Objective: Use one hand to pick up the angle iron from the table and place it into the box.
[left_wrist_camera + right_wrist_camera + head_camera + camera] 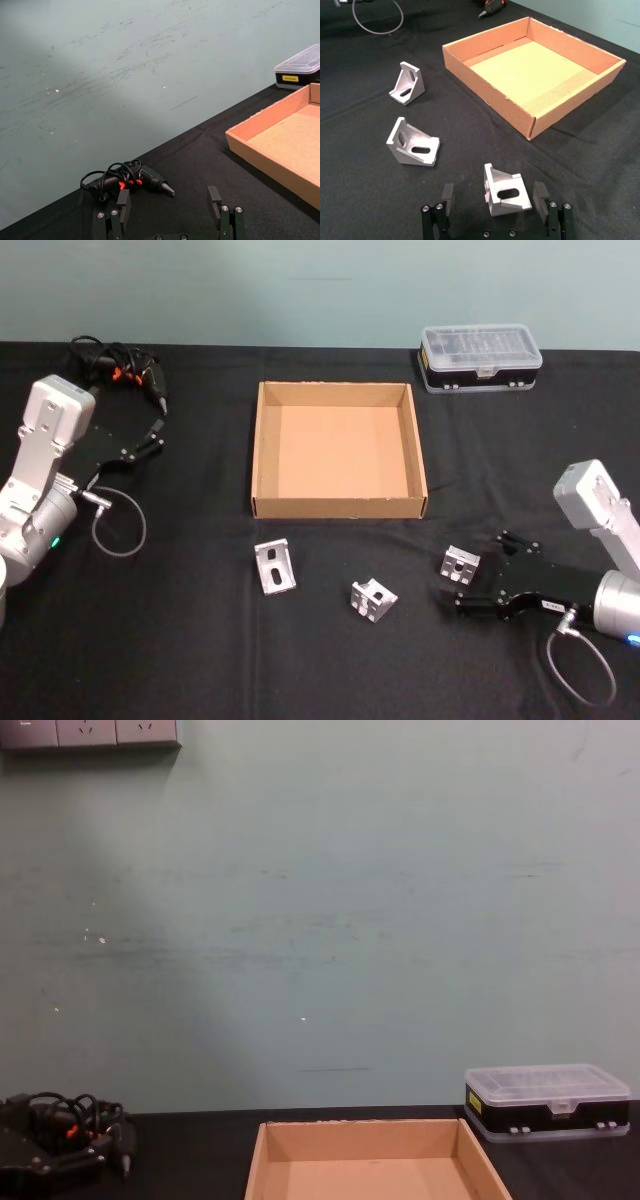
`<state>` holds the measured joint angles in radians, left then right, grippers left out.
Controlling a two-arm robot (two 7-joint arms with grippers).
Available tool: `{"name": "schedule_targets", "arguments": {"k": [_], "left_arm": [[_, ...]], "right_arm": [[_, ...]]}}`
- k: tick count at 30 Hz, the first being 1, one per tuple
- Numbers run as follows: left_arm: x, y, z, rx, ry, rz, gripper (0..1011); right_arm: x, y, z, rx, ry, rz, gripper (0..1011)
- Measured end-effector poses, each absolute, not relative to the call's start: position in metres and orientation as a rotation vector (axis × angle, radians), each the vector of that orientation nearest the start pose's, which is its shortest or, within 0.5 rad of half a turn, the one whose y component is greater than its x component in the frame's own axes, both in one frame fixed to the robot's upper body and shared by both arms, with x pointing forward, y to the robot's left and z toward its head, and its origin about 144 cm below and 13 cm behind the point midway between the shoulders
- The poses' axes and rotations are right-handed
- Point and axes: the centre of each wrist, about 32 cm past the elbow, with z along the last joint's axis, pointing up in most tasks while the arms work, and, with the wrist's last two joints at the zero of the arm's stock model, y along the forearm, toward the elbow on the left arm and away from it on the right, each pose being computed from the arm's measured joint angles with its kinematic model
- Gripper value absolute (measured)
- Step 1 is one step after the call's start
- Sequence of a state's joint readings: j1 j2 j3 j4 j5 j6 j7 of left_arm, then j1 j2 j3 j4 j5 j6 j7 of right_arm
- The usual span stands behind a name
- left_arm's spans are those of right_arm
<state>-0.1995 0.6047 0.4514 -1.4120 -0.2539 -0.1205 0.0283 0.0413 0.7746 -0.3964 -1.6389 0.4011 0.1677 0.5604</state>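
Three silver angle irons lie on the black table (180, 640) in front of the tan cardboard box (338, 452): one at the left (274, 566), one in the middle (373, 600), one at the right (459, 561). My right gripper (472, 574) is low over the table and open, its fingers on either side of the right angle iron (506, 191) without closing on it. In the right wrist view the gripper (494, 197) straddles that piece, and the other two irons (413, 142) (407, 84) and the box (535, 75) lie beyond. My left gripper (155, 430) is parked open at the far left.
A black plastic case with a clear lid (480, 357) stands behind the box on the right. A black corded tool (130, 368) lies at the back left, just beyond the left gripper (169, 200). The box floor (370, 1175) is bare.
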Motion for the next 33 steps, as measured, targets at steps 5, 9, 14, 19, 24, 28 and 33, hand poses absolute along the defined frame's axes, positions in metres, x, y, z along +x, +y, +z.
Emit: {"name": "schedule_targets", "arguments": {"k": [5, 9, 14, 19, 24, 28, 33], "left_arm": [[0.4886, 0.3097, 1.1398, 0.304, -0.285, 1.248, 1000], [0.4886, 0.3097, 1.1398, 0.304, -0.285, 1.248, 1000], [0.4886, 0.3097, 1.1398, 0.304, -0.285, 1.248, 1000], [0.4886, 0.3097, 1.1398, 0.304, -0.285, 1.248, 1000], [0.4886, 0.3097, 1.1398, 0.304, -0.285, 1.248, 1000], [0.4886, 0.3097, 1.1398, 0.304, -0.285, 1.248, 1000], [0.4886, 0.3097, 1.1398, 0.304, -0.285, 1.248, 1000]], "right_arm": [[0.4483, -0.3272, 1.1645, -0.486, 0.074, -0.660, 1004], [0.4499, -0.3245, 1.1628, -0.487, 0.086, -0.655, 1004], [0.4498, -0.3246, 1.1627, -0.488, 0.087, -0.654, 1004], [0.4498, -0.3248, 1.1629, -0.487, 0.086, -0.654, 997], [0.4497, -0.3249, 1.1631, -0.487, 0.085, -0.654, 898], [0.4497, -0.3250, 1.1632, -0.487, 0.084, -0.654, 776], [0.4496, -0.3252, 1.1633, -0.487, 0.083, -0.654, 626]]}}
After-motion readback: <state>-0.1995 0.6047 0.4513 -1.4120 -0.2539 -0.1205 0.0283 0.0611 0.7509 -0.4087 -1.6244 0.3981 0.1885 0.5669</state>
